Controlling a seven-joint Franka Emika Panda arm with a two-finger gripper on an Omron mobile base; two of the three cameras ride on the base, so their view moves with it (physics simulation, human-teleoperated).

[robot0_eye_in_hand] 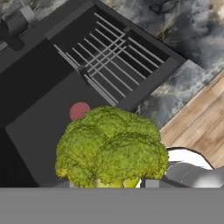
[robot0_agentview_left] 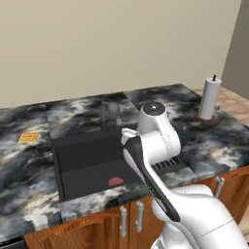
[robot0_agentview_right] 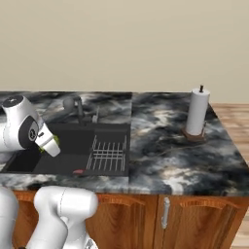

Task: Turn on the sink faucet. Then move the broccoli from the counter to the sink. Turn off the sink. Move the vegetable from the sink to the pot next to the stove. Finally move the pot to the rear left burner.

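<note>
Jaws shut on broccoli point(robot0_eye_in_hand: 111, 148), above sink point(robot0_eye_in_hand: 39, 100)

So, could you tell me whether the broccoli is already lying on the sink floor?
No, the broccoli sits in the gripper, held above the sink floor.

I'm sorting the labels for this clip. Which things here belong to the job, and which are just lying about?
Job: broccoli, held in the gripper over the sink; sink faucet; counter.
Lying about: paper towel roll; orange waffle-like square.
</note>
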